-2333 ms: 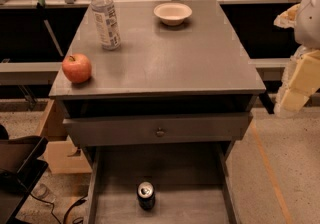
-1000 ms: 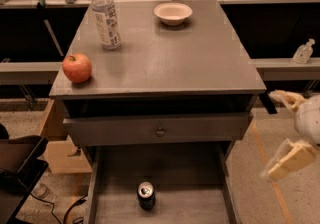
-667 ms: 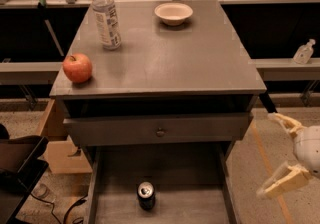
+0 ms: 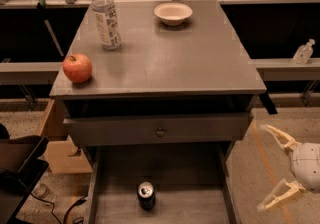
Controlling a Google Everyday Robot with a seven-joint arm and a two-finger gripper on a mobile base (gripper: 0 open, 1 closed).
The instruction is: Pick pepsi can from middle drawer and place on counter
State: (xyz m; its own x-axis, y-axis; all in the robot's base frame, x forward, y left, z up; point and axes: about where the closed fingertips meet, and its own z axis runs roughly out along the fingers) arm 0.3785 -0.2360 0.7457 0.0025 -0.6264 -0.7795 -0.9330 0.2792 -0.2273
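The pepsi can stands upright on the floor of the pulled-out middle drawer, near its front, silver top showing. The grey counter is the cabinet's top surface above it. My gripper is at the lower right, outside the drawer's right wall, about level with the can. Its two pale fingers are spread wide apart and hold nothing.
On the counter stand a clear water bottle at the back left, a red apple at the front left edge and a white bowl at the back. A closed drawer front with a knob sits above the open drawer. Cardboard boxes lie at the left.
My gripper has come down along the cabinet's right side, from counter height to beside the open drawer, and shifted slightly left. The can and counter objects have not moved.
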